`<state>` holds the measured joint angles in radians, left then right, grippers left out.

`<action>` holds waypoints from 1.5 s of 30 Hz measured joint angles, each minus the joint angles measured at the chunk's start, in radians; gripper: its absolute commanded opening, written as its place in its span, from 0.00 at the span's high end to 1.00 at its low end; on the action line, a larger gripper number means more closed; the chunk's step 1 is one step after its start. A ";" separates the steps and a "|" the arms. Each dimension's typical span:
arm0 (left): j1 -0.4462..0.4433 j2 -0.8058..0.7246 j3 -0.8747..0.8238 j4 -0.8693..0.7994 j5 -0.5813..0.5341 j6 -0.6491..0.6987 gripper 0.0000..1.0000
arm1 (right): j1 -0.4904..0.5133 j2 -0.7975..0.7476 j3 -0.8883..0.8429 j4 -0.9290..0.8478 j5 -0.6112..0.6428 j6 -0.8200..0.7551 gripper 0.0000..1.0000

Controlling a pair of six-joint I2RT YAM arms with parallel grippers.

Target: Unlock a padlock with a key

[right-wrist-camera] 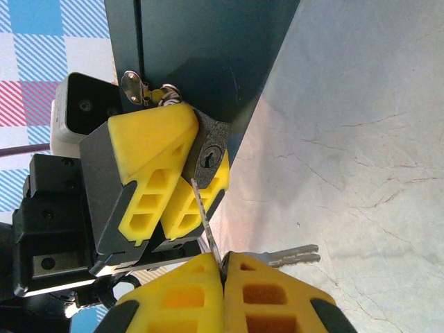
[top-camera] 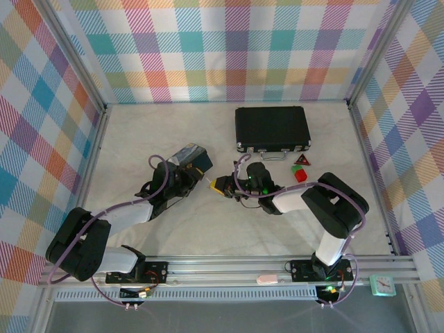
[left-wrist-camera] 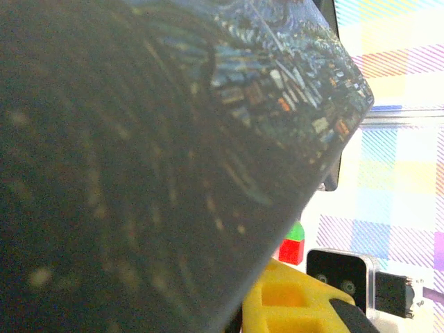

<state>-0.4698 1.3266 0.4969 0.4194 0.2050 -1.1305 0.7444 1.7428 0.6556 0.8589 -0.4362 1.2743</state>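
The left claw (right-wrist-camera: 189, 163) grips the padlock (right-wrist-camera: 210, 154), whose top sits at the metal latch of the blue tin (right-wrist-camera: 201, 48) above the table (top-camera: 208, 236). The right claw (right-wrist-camera: 223, 267) is closed on the key (right-wrist-camera: 205, 215). The blade points up, its tip just below the keyhole. Spare keys (right-wrist-camera: 295, 255) stick out beside it.

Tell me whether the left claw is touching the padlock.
Touching. In the right wrist view, the yellow fingers of the left claw clamp the padlock from both sides.
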 measured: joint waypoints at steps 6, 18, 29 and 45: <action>0.000 0.000 0.000 0.000 0.004 0.002 1.00 | 0.000 0.029 0.008 0.011 -0.009 0.001 1.00; 0.000 0.000 0.000 0.000 0.007 0.002 1.00 | 0.000 0.055 0.011 0.032 -0.023 0.009 1.00; 0.000 0.000 0.005 0.000 -0.002 0.002 1.00 | -0.003 0.074 0.039 0.061 -0.039 0.027 1.00; 0.000 0.000 0.005 -0.002 -0.006 0.002 1.00 | -0.005 0.077 0.039 0.066 -0.044 0.027 1.00</action>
<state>-0.4698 1.3266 0.5022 0.4179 0.1993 -1.1286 0.7399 1.8194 0.6941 0.9249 -0.4801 1.3010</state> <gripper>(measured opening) 0.134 0.060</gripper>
